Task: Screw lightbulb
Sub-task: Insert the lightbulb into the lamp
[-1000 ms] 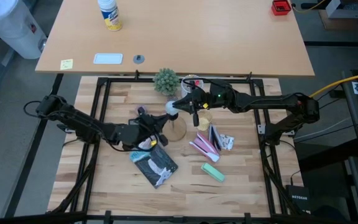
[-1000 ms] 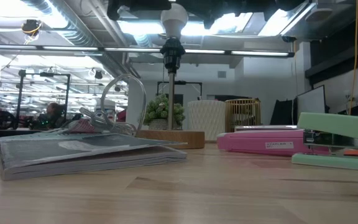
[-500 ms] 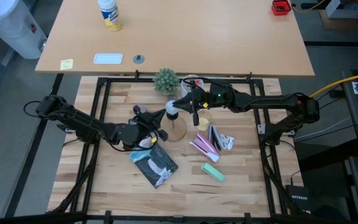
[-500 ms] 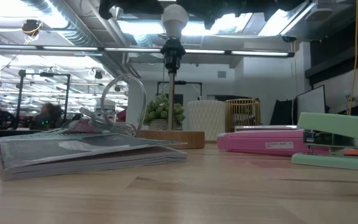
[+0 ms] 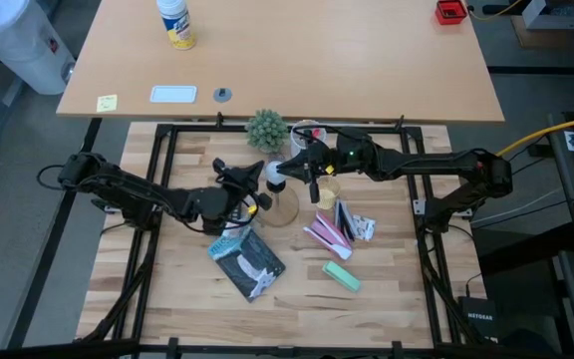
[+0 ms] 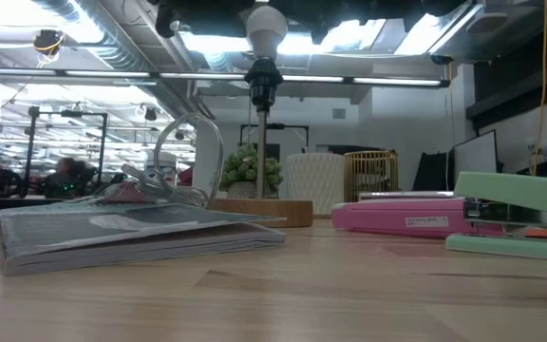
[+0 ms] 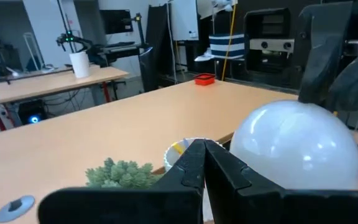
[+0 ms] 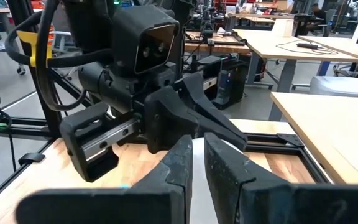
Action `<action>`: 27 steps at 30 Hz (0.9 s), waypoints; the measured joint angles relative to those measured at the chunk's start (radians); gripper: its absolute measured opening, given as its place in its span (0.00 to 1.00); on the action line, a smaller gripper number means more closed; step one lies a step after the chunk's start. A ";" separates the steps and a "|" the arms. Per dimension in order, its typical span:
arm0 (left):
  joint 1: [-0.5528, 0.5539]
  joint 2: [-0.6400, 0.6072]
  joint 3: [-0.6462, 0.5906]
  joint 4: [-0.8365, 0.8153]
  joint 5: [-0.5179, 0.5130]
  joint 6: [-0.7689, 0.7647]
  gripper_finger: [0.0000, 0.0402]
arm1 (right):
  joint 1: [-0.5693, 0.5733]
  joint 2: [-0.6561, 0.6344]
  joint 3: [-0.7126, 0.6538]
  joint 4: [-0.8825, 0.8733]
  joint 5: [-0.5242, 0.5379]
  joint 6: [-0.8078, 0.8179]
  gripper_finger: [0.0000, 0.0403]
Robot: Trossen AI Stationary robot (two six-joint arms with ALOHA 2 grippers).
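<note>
Lightbulb point(image 6: 266, 27): sits upright in the black socket on top of the wooden lamp stand, round end up, screw base down, long axis vertical; in the high view it shows as a pale spot point(image 5: 276, 174) near the middle of the worktop.
Worktop point(image 5: 387, 289): pale wood; it carries the stand, a book, a pink case and a green stapler.
Book point(image 5: 247, 261): lies flat, in front of the stand.
Lamp stand point(image 6: 260, 211): flat wooden foot with a thin upright post.
Right gripper point(image 5: 289, 172): jaws slightly open, tips right at the bulb's side.
Left gripper point(image 5: 257, 172): jaws pressed together, holding nothing, just beside the bulb on the opposite side; its wrist view shows the bulb's dome point(image 7: 297, 146) close ahead.
Change: a second ago the left gripper lay nearer the front of the worktop; it has moved back at about the same height. The right gripper and the bulb have stayed put.
</note>
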 joint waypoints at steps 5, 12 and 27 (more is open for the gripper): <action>-0.007 -0.006 0.000 0.050 -0.019 0.067 0.00 | 0.000 0.000 0.000 0.000 0.004 0.000 0.11; -0.077 -0.015 0.001 0.207 -0.028 0.206 0.00 | 0.000 0.000 0.000 0.000 0.005 0.000 0.11; -0.141 -0.005 0.000 0.033 0.197 -0.058 0.00 | 0.000 0.000 0.000 0.006 0.006 0.000 0.11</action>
